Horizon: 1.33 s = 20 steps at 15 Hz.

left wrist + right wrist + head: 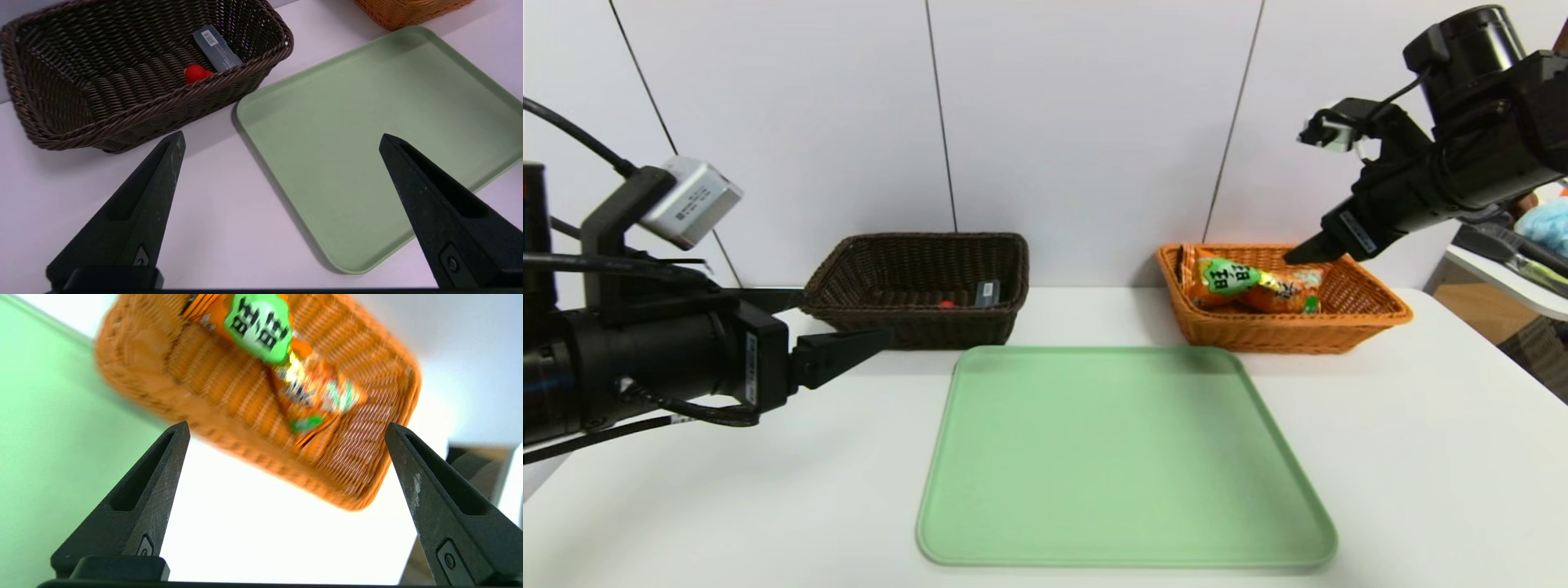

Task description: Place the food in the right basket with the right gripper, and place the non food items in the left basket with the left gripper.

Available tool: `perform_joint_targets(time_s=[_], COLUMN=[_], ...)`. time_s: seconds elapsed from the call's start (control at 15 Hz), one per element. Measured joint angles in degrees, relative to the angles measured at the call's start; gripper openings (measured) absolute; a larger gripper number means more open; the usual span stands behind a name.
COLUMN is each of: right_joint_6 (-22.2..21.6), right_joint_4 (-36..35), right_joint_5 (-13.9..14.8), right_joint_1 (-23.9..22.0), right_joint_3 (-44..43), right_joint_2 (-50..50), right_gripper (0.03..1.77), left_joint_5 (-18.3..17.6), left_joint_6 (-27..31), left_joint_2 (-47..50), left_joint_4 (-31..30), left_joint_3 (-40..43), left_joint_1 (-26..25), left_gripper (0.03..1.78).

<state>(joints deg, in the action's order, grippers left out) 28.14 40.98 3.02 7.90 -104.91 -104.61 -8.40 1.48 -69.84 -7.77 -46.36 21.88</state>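
Note:
An orange snack packet with a green label (pixel 1254 286) (pixel 286 367) lies inside the orange right basket (pixel 1372 314) (pixel 135 375). Above that basket's front edge hangs my right gripper (pixel 1298 255) (pixel 286 430), open and holding nothing. The dark brown left basket (pixel 849 269) (pixel 122 118) holds a grey flat box (pixel 986 292) (pixel 216 48) and a small red item (pixel 946 304) (pixel 195 73). My left gripper (pixel 870 339) (pixel 282 139) is open and empty, well above the table in front of the brown basket's near left corner.
A green tray (pixel 1123 457) (pixel 367 122) lies bare in the middle of the white table (pixel 1421 457). A side table with clutter (pixel 1519 261) stands beyond the right edge. A white panelled wall rises behind both baskets.

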Motion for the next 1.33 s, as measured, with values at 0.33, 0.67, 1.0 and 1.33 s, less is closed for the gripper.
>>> perform_joint_targets(time_s=[0.33, 0.67, 1.0, 1.33], right_joint_6=[-11.98, -19.02, -21.36, -25.03], right_joint_4=[0.16, -0.24, -0.28, 0.16], right_joint_5=[0.48, 0.72, 0.55, 0.77], right_joint_1=[-1.15, -4.40, -12.28, -15.62], right_joint_3=[15.30, 29.48, 38.55, 44.50], right_joint_2=[15.69, 33.09, 47.73, 59.05], right_gripper=[1.68, 1.69, 1.69, 1.69], left_joint_5=[4.22, 6.86, 8.16, 7.88], left_joint_6=[0.34, 0.48, 1.90, 7.23], left_joint_2=[8.81, 19.15, 27.94, 36.83], left_joint_4=[3.52, 6.21, 7.36, 7.36], left_joint_3=[3.43, 8.58, 14.20, 20.65], left_joint_1=[-0.09, -0.09, -2.56, -8.83], left_gripper=[1.69, 1.69, 1.69, 1.69])
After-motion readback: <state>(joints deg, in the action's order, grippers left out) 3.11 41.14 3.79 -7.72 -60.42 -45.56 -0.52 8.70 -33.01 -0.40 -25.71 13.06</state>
